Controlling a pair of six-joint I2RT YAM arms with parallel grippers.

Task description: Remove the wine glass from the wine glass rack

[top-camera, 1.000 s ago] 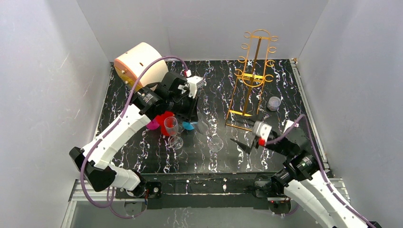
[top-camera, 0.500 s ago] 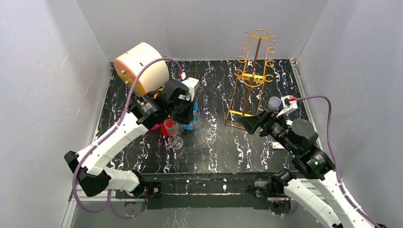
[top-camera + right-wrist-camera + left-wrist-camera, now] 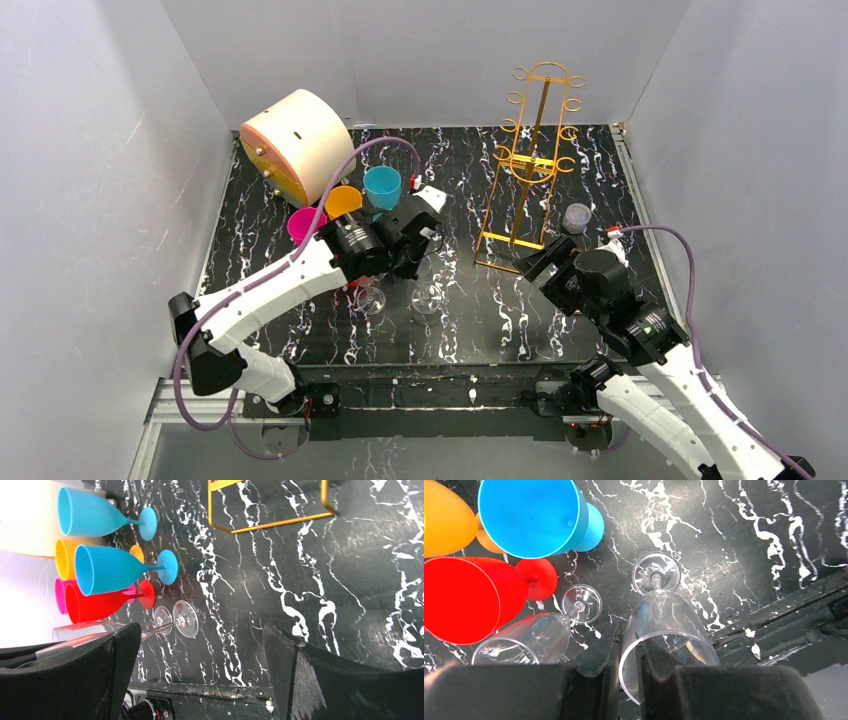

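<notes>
Scene: a black, white-veined worktop (image 3: 500, 320) walled in grey, with two arms reaching in from its near edge.
Left arm: the left claw (image 3: 628, 635) is clamped on the rim of a clear glass (image 3: 664, 617) — one finger inside the bowl, the other outside it.
Glass: upright near the middle of the worktop, stem and round foot straight below the bowl. Whether the foot rests on the surface or hangs just above it cannot be told.
Rack: the gold wire rack (image 3: 531, 160) stands toward the far right corner, well apart from the glass.
Right arm: the right claw (image 3: 201, 632) has its fingers spread wide with nothing between them. It is held over the worktop, just beside the near side of the rack's base.
Neighbours: a second glass (image 3: 531, 637), also clear, stands just beside the gripped one, on the side nearer the left edge.
Colour: a red goblet (image 3: 464, 600) is close behind the second glass. A blue goblet (image 3: 526, 515), an orange goblet (image 3: 446, 522) and a pink goblet (image 3: 303, 225) cluster beyond it, toward the far left.
Far left corner: a cream drum (image 3: 295, 140), its round face turned toward the left edge.
Right edge: a small clear cup (image 3: 576, 217) sits near the rack — between it and the edge.
</notes>
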